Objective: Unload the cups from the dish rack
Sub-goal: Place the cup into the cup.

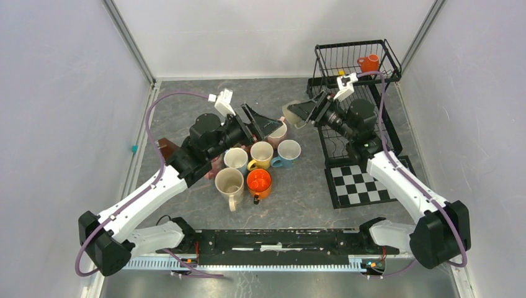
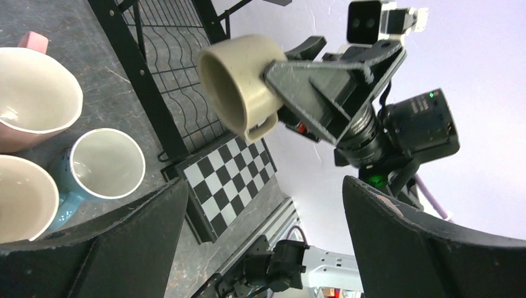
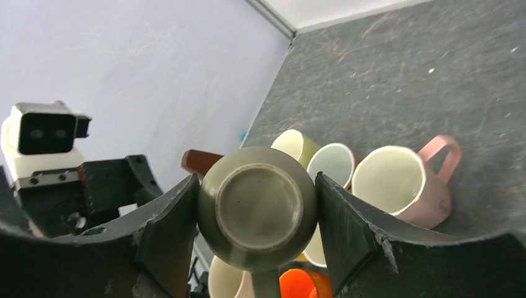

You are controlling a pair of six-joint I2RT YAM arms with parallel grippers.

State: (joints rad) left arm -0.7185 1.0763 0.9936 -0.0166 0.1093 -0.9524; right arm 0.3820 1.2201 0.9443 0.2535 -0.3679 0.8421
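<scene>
Grey scuffed tabletop (image 1: 299, 189) bears clustered cups (image 1: 259, 180) between pale lilac walls (image 1: 62, 93)

Enclosure, seen from above.
- Tabletop (image 1: 186, 105): dark grey, matt, scuffed with pale scratches; fills the centre.
- Back wall (image 1: 267, 31), 12 o'clock: plain white panel.
- Side walls, 9 o'clock (image 1: 56, 124) and 3 o'clock (image 1: 477, 124): pale lavender-grey panels.
- Corner posts, 11 o'clock (image 1: 131, 43) and 1 o'clock (image 1: 423, 34): aluminium.
- Slotted aluminium rail (image 1: 279, 266), 6 o'clock, along the near edge.
- Light: even, diffuse; soft shadows.
</scene>
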